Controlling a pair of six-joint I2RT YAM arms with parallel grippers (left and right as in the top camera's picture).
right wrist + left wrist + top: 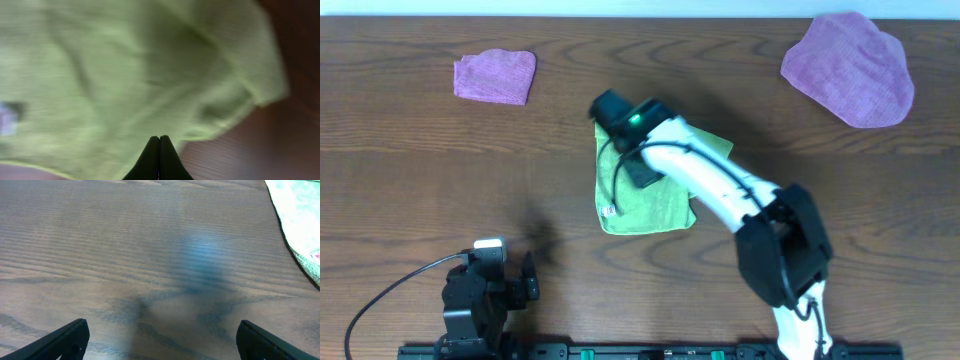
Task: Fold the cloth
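The lime-green cloth (pixel 655 195) lies folded over near the table's middle, its white tag (pixel 610 210) at the front left corner. My right gripper (pixel 607 112) hovers over the cloth's middle. In the right wrist view its fingers (pixel 159 142) are pressed shut with nothing seen between them, and the blurred cloth (pixel 125 75) fills the frame below. My left gripper (pixel 492 250) sits at the front left, away from the cloth. Its fingers (pixel 165 340) are wide open and empty over bare wood, with the cloth's edge (pixel 300 210) at the top right.
A small folded purple cloth (pixel 496 76) lies at the back left. A large purple cloth (pixel 850 68) lies at the back right. The table is brown wood (pixel 420 170). A black cable (pixel 390 290) runs from the left arm.
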